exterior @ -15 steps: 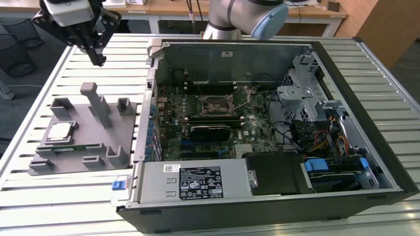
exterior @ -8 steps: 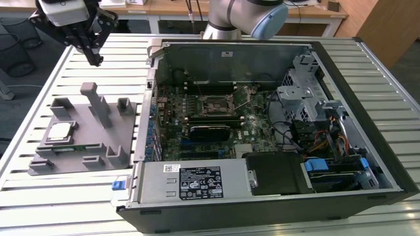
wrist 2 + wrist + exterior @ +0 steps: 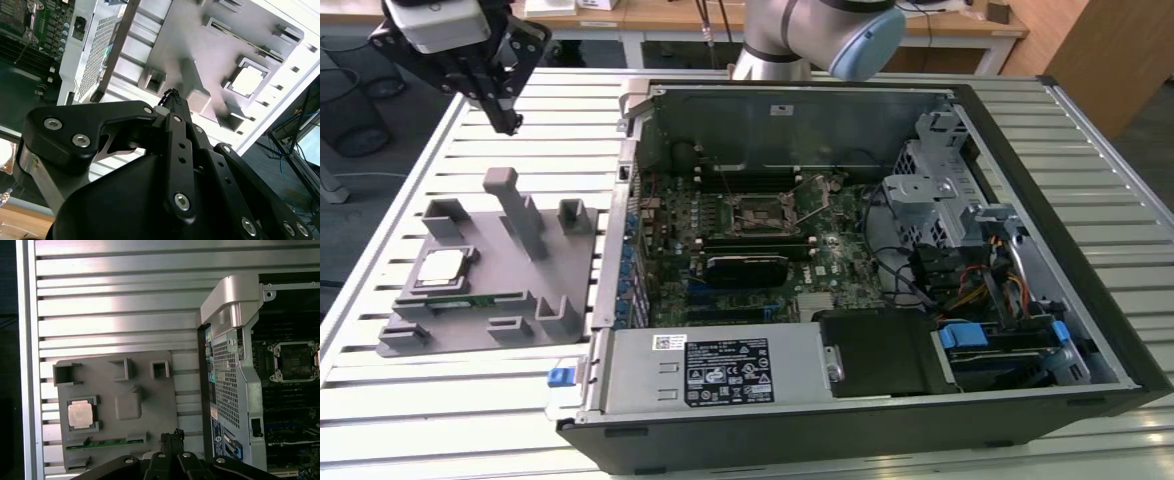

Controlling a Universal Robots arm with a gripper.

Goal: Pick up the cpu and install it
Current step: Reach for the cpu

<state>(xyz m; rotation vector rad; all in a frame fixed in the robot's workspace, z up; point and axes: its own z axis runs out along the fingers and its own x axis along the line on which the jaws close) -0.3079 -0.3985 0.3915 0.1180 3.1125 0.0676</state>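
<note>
Resting in grey tray (image 3: 558,262) recess: cpu (image 3: 444,266), square, shiny silver top, pale rim; gripper (image 3: 507,122) aloft, seemingly closed, empty.

Probably a lab: slatted metal bench (image 3: 467,400), opened computer case (image 3: 787,125), wooden desks (image 3: 670,14) behind.

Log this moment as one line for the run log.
cpu: unpicked, in grey holder | gripper: shut, empty, raised near holder's edge | motherboard socket: empty
</note>
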